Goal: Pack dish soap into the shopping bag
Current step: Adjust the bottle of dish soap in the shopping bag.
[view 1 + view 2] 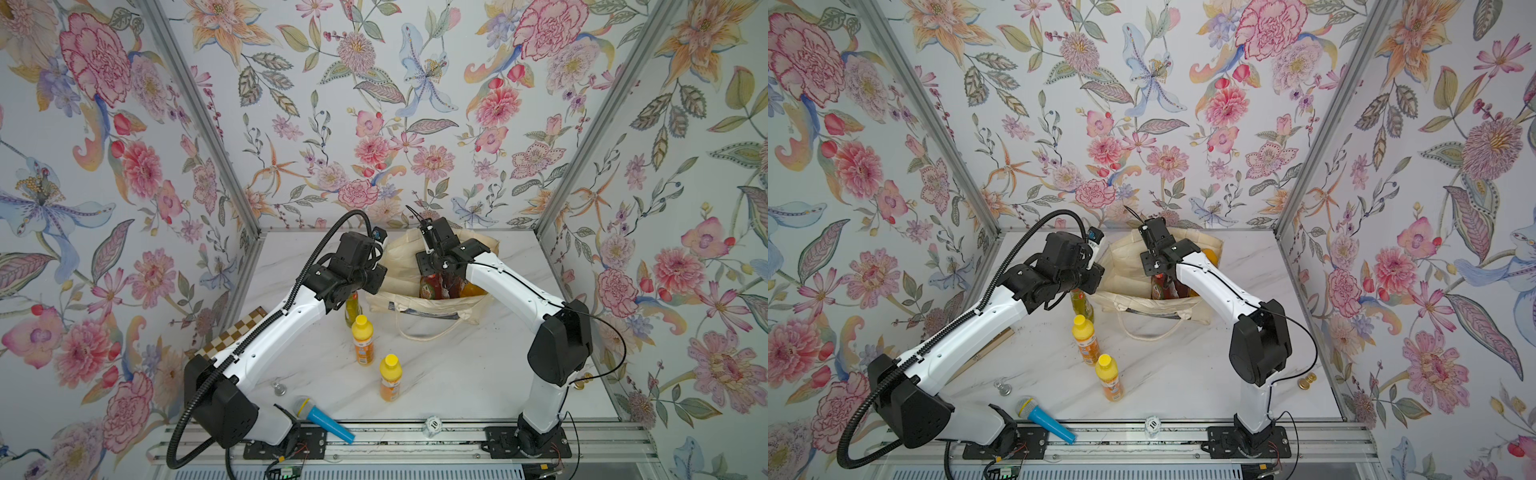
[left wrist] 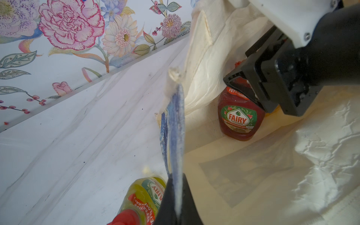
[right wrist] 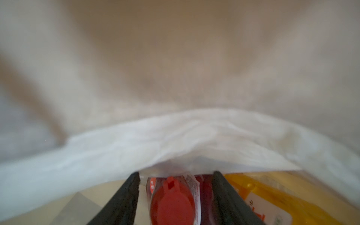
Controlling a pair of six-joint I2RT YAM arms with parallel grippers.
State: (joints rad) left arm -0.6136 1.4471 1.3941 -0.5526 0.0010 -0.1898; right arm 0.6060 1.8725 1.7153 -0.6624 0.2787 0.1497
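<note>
Nearest my bases is the blue toy microphone (image 1: 322,417), not my problem. Then come two orange yellow-capped bottles (image 1: 389,378) (image 1: 363,340) standing on the marble table (image 1: 457,365), and the slim yellow-green bottle (image 1: 352,309) just beside the shopping bag (image 1: 401,257), so three left to pack by my count. My left pincer (image 2: 176,187) is pinched tight on the bag's blue printed front rim, holding the mouth open. Further in, my right pincer (image 3: 176,173) is down inside the bag, jaws apart on either side of a dark red bottle (image 3: 171,202). Honestly I can't tell if they're pressing on it or clear. That bottle stands on the bag floor, with the big orange bottle (image 3: 272,194) just beside it. Tip to self: spread wide, lift straight up, don't snag the loose cream fabric draped over the jaws, and don't slacken the left.
</note>
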